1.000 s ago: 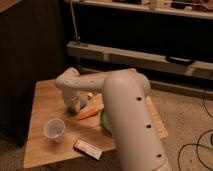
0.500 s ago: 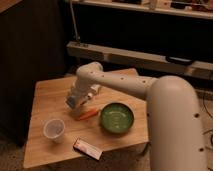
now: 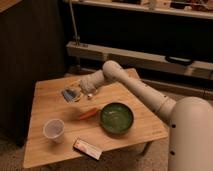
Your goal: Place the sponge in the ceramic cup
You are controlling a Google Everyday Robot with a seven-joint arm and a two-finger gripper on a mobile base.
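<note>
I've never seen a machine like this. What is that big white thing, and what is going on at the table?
The white thing is a robot arm, reaching from the lower right over a wooden table. There is one camera view, looking down at the scene; where the camera sits I cannot tell. At the arm's tip is a two-finger gripper, shut on a small blue sponge held above the table. On the table stand a whitish cup and a green bowl, with a carrot and a red-and-white box lying nearby.

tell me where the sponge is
In the camera view the sponge sits in the shut gripper, above the table's left half, up-left of the carrot and up-right of the ceramic cup.
</note>
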